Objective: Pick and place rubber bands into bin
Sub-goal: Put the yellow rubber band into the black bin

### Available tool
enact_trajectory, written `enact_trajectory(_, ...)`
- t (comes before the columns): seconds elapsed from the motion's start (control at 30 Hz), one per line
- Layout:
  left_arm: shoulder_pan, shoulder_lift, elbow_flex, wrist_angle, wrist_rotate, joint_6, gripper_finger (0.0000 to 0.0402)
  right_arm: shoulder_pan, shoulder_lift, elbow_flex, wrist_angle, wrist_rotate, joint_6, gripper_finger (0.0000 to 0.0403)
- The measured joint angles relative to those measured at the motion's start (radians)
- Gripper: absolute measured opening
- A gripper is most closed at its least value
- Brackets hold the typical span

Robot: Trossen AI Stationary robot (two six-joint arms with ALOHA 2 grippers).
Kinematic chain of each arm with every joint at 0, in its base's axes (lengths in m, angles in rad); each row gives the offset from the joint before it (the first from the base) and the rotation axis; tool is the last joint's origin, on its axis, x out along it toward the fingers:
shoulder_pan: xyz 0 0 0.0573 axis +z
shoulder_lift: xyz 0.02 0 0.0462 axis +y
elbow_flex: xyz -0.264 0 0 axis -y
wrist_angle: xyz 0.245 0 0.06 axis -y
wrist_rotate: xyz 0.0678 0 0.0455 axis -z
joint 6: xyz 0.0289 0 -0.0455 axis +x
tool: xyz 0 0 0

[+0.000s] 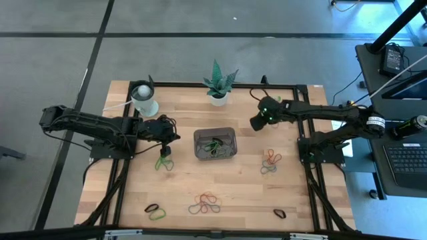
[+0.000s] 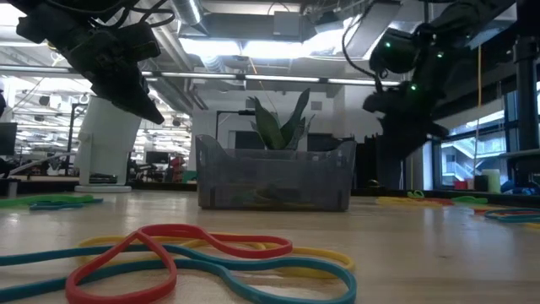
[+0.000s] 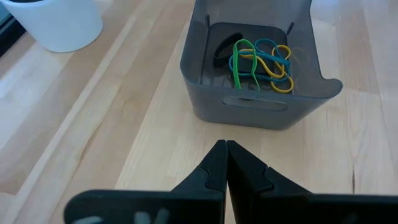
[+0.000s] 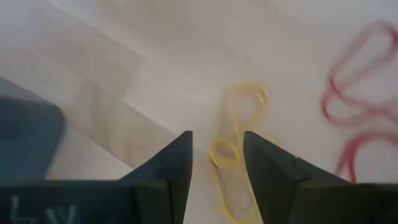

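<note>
A: Bin (image 1: 215,144) mid-table, just in front of the potted plant (image 1: 218,84). Left wrist view shows its contents: green, yellow, teal and black rubber bands (image 3: 258,60). From above they're just a tangle.

B: Left gripper (image 3: 225,163)?

A: Clenched, nothing in it, close beside the bin's left side, above a green band (image 1: 163,162).

B: Right gripper (image 4: 216,163)?

A: Released, fingers apart; only its wrist view shows a yellow band (image 4: 235,134) on the wood between them, red loops (image 4: 360,118) beside. Overhead, it's up right of the bin.

B: Low view?

A: Red, yellow, teal loose bands (image 2: 202,256) up front.
</note>
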Motion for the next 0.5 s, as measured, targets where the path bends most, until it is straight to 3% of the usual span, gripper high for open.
enact_trajectory(0.2,0.0,0.0,0.0,0.0,-0.001,0.0,0.0002,-0.019,0.067,0.054,0.007,-0.003,-0.086,0.0151)
enact_trajectory(0.37,0.0,0.0,0.0,0.0,-0.004,0.0,0.0002,-0.022,0.191,0.08,0.008,-0.081,-0.109,0.0151)
enact_trajectory(0.5,0.0,0.0,0.0,0.0,-0.008,0.0,0.0002,-0.024,0.287,0.103,0.007,-0.081,-0.119,0.0151)
